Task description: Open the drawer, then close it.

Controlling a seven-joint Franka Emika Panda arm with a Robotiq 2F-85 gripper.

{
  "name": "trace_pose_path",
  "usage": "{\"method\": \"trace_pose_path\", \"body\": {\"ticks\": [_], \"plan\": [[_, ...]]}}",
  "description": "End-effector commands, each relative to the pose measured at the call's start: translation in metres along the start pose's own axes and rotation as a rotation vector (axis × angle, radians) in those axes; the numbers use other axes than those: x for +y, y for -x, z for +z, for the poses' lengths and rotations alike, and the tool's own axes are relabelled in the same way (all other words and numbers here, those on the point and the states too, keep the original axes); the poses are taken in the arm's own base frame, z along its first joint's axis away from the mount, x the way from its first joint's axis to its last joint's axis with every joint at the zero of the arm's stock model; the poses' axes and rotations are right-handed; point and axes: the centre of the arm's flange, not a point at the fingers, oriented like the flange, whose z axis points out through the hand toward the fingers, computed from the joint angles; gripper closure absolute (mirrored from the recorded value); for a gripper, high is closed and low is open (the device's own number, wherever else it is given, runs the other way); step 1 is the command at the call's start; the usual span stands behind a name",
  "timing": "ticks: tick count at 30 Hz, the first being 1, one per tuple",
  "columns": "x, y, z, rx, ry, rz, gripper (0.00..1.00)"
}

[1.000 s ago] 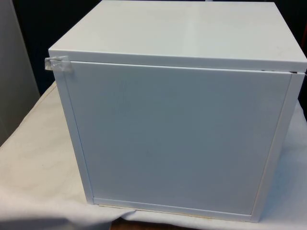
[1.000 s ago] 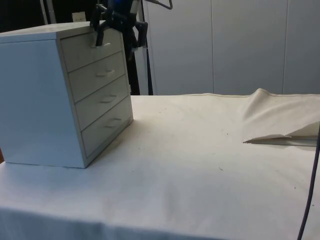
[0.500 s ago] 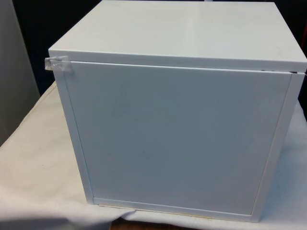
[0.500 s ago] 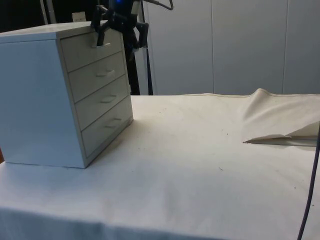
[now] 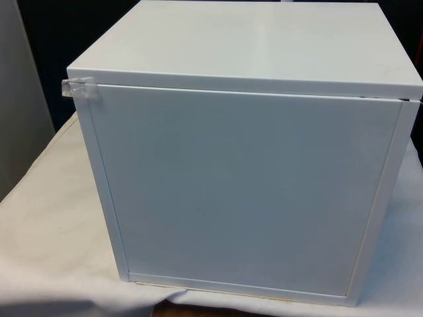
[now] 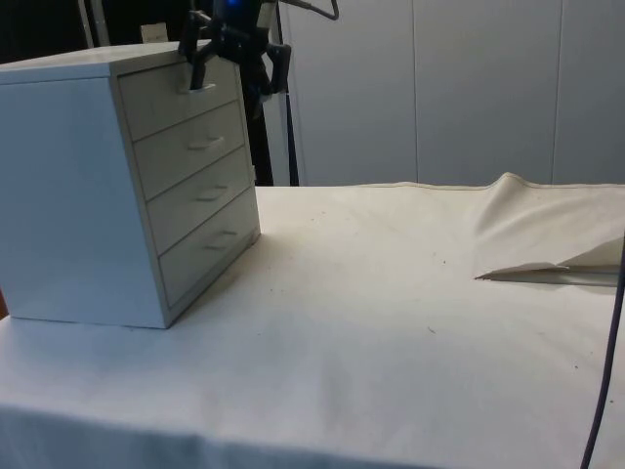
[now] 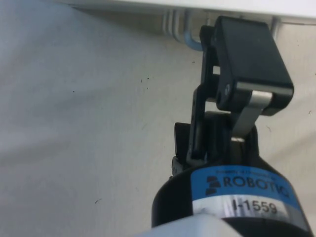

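chest (image 6: 127, 186) at desk (image 6: 391, 322) end, all drawers shut | my gripper (image 6: 200, 78) at top drawer (image 6: 181, 96) handle (image 6: 202, 88), bar level across front | jaws' state: open | pull runs straight out from front

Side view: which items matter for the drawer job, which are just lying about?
Job:
chest of drawers
top drawer, looks shut
top drawer's handle
gripper, at that handle

Lying about:
folded-up cloth edge on the far side of the table
dark cable at the picture's edge
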Motion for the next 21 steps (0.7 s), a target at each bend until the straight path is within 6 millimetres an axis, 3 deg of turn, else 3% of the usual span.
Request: {"method": "trace_pose_path", "body": {"ticks": [1,5,6,7,14,15,16,17,21], "plan": [[0.0003,0.0012,-0.0005,0.0,0.002,-0.001,0.0],[0.0004,0.0029,-0.0009,-0.001,0.002,0.002,0.02],[0.0,0.0033,0.0002,-0.003,-0.001,0.005,0.11],[0.0004,0.0034,-0.0009,-0.001,0.002,0.002,0.11],[0.0015,0.0039,-0.001,-0.001,0.007,0.003,0.46],[0.0014,0.0039,-0.0009,-0.002,0.006,0.003,0.59],[0.0043,0.0038,-0.0033,-0.002,0.01,0.007,0.64],[0.0014,0.0045,-0.0009,-0.002,0.006,0.004,0.64],[0.0009,0.0045,-0.0005,-0.002,0.004,0.004,0.85]]}}
